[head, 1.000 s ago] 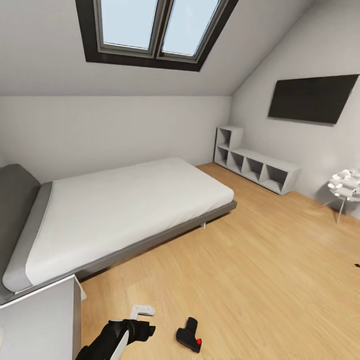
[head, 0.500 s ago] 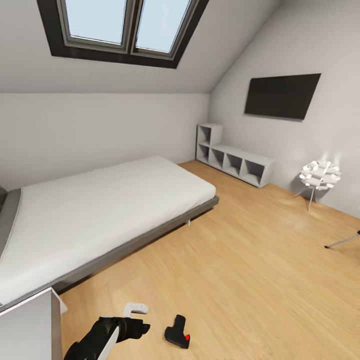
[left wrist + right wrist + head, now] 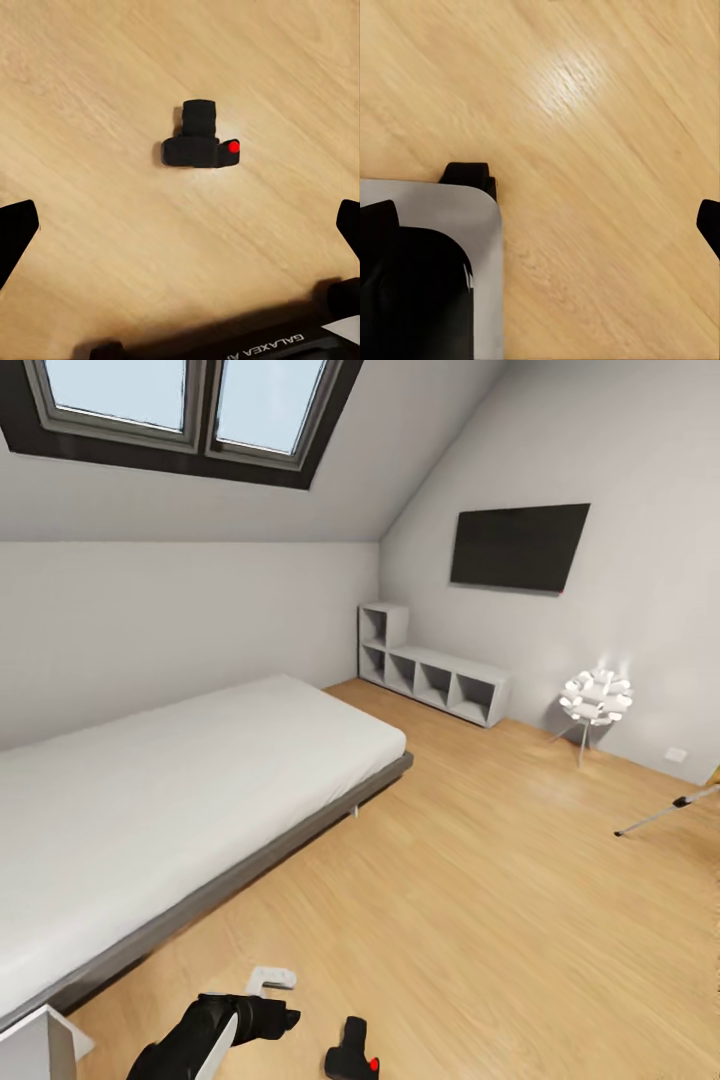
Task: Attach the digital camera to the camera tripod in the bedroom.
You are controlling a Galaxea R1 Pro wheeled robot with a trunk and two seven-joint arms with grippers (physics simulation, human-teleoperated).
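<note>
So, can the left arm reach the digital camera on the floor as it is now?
Probably yes. The digital camera lies free on the floor, straight ahead of the open left end effector, with nothing between them.

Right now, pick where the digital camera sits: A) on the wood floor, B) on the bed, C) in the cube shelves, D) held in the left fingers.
A: the digital camera lies on the plank floor, with the left gripper open above it.
</note>
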